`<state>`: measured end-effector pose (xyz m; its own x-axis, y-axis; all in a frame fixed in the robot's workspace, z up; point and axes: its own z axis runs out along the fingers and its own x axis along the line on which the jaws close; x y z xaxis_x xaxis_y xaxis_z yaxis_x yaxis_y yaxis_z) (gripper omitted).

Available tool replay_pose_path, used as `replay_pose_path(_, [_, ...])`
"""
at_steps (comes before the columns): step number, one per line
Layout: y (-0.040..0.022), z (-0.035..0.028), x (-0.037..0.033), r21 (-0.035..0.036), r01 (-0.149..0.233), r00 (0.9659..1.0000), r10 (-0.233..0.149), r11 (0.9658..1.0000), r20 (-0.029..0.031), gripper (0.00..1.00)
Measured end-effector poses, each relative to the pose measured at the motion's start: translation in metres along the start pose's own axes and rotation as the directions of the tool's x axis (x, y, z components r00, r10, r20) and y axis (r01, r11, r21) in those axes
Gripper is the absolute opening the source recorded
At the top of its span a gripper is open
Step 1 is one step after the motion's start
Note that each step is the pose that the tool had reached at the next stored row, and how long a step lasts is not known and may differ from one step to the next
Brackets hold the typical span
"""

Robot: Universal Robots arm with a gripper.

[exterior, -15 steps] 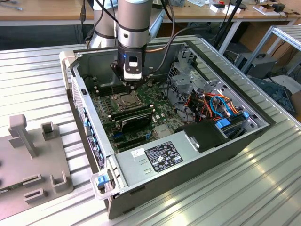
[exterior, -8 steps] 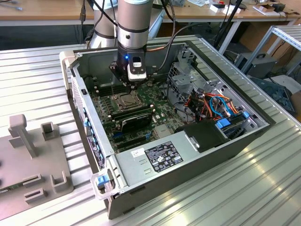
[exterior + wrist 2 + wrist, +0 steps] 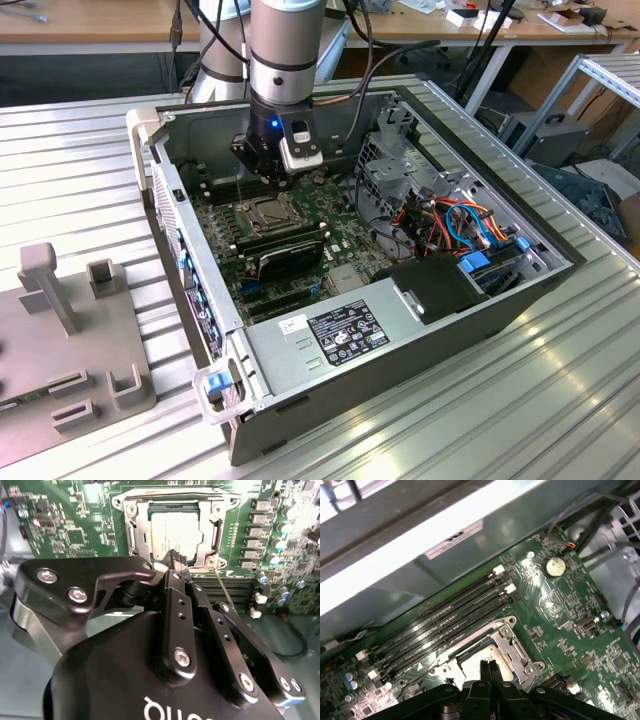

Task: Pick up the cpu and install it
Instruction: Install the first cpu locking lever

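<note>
As I look down past the wrist, my gripper [image 3: 177, 560] has its two fingers pressed together with nothing between them. The tips are poised over one edge of the cpu [image 3: 175, 527]; whether they're touching it or just clear, I can't tell. That cpu sits in the socket [image 3: 270, 210], ringed by the metal socket frame [image 3: 133, 534]. My own fingers cover the chip's nearest edge in both wrist views. A thin metal lever [image 3: 223, 589] slants out from a corner of the frame, just beside the fingers. Just beyond, long memory slots [image 3: 445, 622] run alongside the socket. A coin cell [image 3: 555, 566] shines farther out on the green motherboard [image 3: 600, 655].

Over to the exterior view, clocking from the socket:
- **Twelve o'clock:** the arm [image 3: 285, 50] comes in.
- **Five o'clock:** a long black block [image 3: 288, 250] lies close in, with the grey power supply [image 3: 330, 335] farther out in the case corner.
- **Two o'clock:** the drive cage [image 3: 400, 160] stands.
- **Three o'clock:** orange and blue cables [image 3: 462, 222] tangle.
- **Nine o'clock:** the case wall [image 3: 190, 270].
- **Eight o'clock:** well past the wall, a grey fixture [image 3: 70, 320] on the ribbed table [image 3: 560, 390].

Now the chip itself: it's lying flat, silvery face up, edges square to the frame. It's a square, so there's no long axis to call.
</note>
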<state>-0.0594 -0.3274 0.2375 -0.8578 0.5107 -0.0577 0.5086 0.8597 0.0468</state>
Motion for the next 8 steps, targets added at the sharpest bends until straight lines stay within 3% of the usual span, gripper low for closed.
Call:
replay_pose_path(1, [0.0000, 0.0000, 0.0000, -0.0009, 0.014, 0.9999, -0.014, 0.9999, -0.0006, 0.11])
replay_pose_path(8, [0.0000, 0.0000, 0.0000, -0.0013, 0.020, 0.9998, -0.020, 0.9998, -0.0009, 0.11])
